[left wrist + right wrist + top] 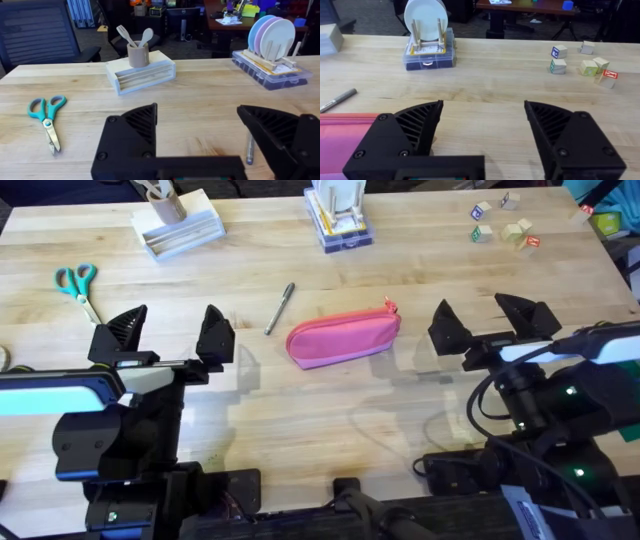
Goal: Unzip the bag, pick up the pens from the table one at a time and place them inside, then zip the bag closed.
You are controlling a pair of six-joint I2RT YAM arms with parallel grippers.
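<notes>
Both grippers spread wide, empty: left gripper (168,332), right gripper (487,317). Bag (343,338) mid-table, zipped, pull (389,306) toward your right side. Pen (279,308) just beside bag's left end. Risk: you tug pull without pinning bag, pouch slides, knocks pen away.

- Bag (343,338) was pink, with a pink-red zipper pull (390,305).
- Pen (279,309) was grey-silver with a dark end.
- Table (420,270) was light wood with plank grain lines.
- Scissors (78,286) had teal handles and pale metal blades.
- Left gripper (173,335) and right gripper (492,318) had black fingers; the arm links behind them were black and white.
- Utensil tray (140,75) was white, holding a brown cup (138,54) with pale wooden spoons.
- Plates (273,35) were light blue, lilac and white, on a clear box (271,73).
- Blocks (580,63) were pale wood with blue, green and red faces.
</notes>
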